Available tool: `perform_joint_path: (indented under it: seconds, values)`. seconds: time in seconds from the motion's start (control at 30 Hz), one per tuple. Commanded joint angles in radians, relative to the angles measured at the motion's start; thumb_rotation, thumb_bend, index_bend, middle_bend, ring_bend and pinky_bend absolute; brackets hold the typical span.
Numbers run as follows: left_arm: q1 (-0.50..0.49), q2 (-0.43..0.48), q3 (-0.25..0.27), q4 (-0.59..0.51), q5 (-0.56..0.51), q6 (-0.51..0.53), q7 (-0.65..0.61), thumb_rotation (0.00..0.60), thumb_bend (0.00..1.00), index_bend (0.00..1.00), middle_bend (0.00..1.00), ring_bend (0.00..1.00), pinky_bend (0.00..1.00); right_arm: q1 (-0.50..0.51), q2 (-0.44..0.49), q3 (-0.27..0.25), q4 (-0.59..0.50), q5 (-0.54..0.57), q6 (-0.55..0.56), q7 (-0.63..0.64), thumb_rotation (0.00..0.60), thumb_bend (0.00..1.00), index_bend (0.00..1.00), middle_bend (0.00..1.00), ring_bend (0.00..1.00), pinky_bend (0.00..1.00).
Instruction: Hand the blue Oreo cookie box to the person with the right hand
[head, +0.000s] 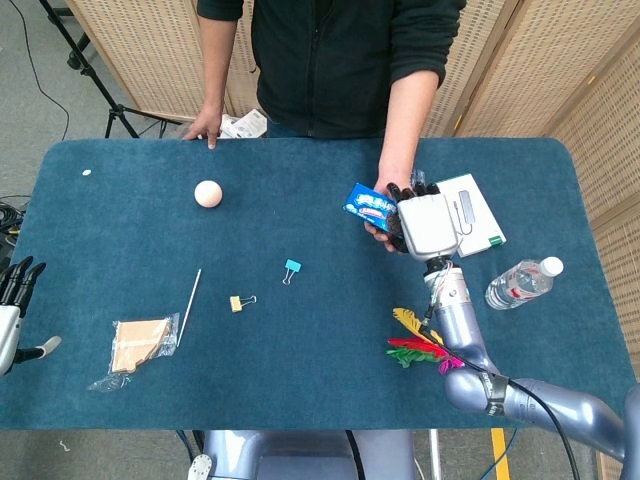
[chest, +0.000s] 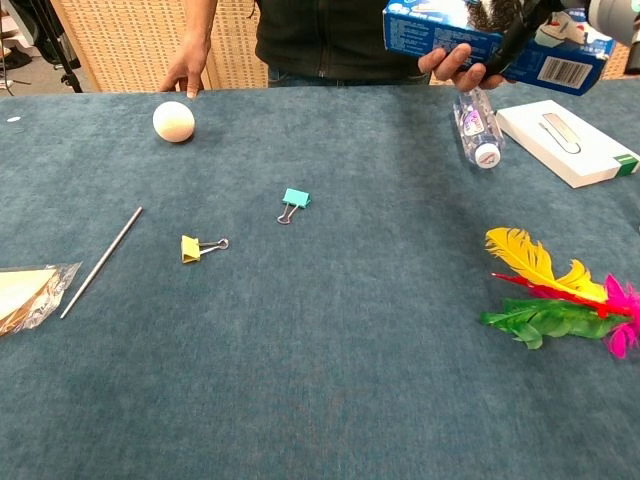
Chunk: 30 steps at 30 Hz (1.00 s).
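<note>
The blue Oreo cookie box is in the air above the table's far right, over the person's upturned hand. My right hand grips the box from its right side, dark fingers wrapped around it. The person's fingers curl up against the box's underside. My left hand hangs off the table's left edge, fingers spread, holding nothing.
A small bottle lies under the box beside a white case. A bigger water bottle and coloured feathers sit at the right. A white ball, two binder clips, a stick and a wrapped snack lie further left.
</note>
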Motion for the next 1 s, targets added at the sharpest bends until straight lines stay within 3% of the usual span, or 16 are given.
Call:
perform_joint_path:
  seconds: [0.03, 0.3, 0.4, 0.53, 0.7, 0.87, 1.0]
  values:
    - [-0.001, 0.001, 0.0, -0.001, -0.001, -0.001, 0.0, 0.6, 0.0, 0.0, 0.0, 0.0, 0.0, -0.009, 0.043, 0.016, -0.059, 0.018, 0.003, 0.015, 0.6, 0.26, 0.0, 0.0, 0.0, 0.12]
    - [0.0, 0.002, 0.001, -0.004, -0.003, -0.004, 0.002, 0.6, 0.0, 0.0, 0.0, 0.0, 0.0, -0.093, 0.199, 0.013, -0.267, -0.049, 0.099, 0.054, 0.6, 0.23, 0.0, 0.0, 0.0, 0.09]
    - [0.0, 0.004, 0.001, -0.004, -0.003, -0.003, -0.002, 0.6, 0.0, 0.0, 0.0, 0.0, 0.0, -0.182, 0.276, -0.04, -0.356, -0.145, 0.171, 0.107, 0.6, 0.05, 0.0, 0.0, 0.0, 0.09]
    - [0.003, 0.004, 0.003, -0.005, 0.0, 0.002, -0.003, 0.6, 0.0, 0.0, 0.0, 0.0, 0.0, -0.303, 0.322, -0.145, -0.37, -0.307, 0.246, 0.251, 0.6, 0.0, 0.0, 0.0, 0.0, 0.09]
    - [0.009, 0.002, 0.005, -0.01, 0.011, 0.018, 0.002, 0.6, 0.0, 0.0, 0.0, 0.0, 0.0, -0.444, 0.313, -0.292, -0.231, -0.512, 0.335, 0.485, 0.6, 0.0, 0.0, 0.0, 0.0, 0.09]
    - [0.017, -0.002, 0.004, -0.014, 0.021, 0.042, 0.006, 0.6, 0.0, 0.0, 0.0, 0.0, 0.0, -0.552, 0.218, -0.368, -0.022, -0.593, 0.439, 0.649, 0.6, 0.0, 0.0, 0.0, 0.0, 0.08]
    - [0.021, -0.009, 0.004, -0.009, 0.025, 0.052, 0.013, 0.6, 0.0, 0.0, 0.0, 0.0, 0.0, -0.597, 0.163, -0.384, 0.101, -0.603, 0.467, 0.725, 0.6, 0.0, 0.0, 0.0, 0.0, 0.08]
